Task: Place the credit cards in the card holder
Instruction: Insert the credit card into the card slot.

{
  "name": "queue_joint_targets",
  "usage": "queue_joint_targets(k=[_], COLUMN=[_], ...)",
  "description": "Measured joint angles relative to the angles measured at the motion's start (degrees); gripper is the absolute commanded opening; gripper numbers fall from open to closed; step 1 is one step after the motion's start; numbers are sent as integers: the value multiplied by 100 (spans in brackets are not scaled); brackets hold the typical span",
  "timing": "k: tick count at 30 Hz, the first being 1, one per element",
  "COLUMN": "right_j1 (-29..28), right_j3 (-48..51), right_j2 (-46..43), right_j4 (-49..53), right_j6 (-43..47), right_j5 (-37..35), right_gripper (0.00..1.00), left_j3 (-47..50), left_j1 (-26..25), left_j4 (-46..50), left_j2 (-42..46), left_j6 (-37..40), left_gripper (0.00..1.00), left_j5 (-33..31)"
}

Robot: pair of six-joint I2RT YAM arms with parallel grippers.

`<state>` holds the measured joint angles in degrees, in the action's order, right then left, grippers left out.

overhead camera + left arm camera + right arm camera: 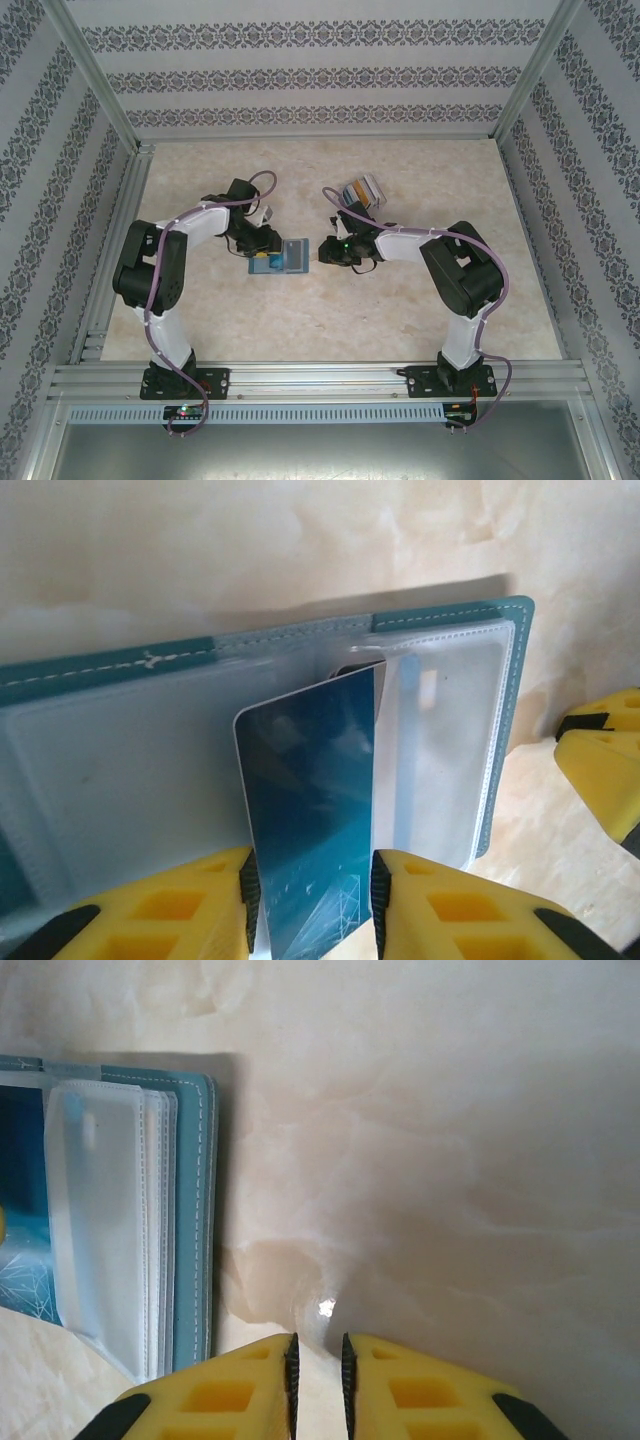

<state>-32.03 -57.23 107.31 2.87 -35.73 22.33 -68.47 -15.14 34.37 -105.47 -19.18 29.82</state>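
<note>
The card holder [292, 256] lies open on the table between the two arms, its teal edge [100, 670] framing clear sleeves [195, 1210]. A blue credit card [310, 800] is slid partway into a middle sleeve and slants out toward me. My left gripper [312, 880] is open, its pads standing either side of the card's near end without clamping it [262, 248]. My right gripper [318, 1355] hovers just right of the holder [327, 250], jaws a narrow slit apart over bare table. The other credit cards [362, 189] lie fanned behind the right arm.
The pale marbled tabletop [420, 330] is ringed by patterned walls and a metal frame rail [320, 375] along the near edge. One yellow finger of the right gripper [600, 770] shows close to the holder's right edge.
</note>
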Motion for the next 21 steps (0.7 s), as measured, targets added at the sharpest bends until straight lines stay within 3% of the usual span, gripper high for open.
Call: queue_joint_targets(k=[9, 21], right_j1=[-2, -13], right_j3=[-4, -4], right_j2=[-2, -13], right_j4=[15, 17], right_j6=[15, 15], right_j5=[-42, -63], right_gripper=[23, 24], left_j3=[-136, -87], left_j1=[-181, -216], left_j4=[271, 240], left_j2=[55, 299], left_j6=[74, -68], left_gripper=[42, 21], left_j5=[-518, -763])
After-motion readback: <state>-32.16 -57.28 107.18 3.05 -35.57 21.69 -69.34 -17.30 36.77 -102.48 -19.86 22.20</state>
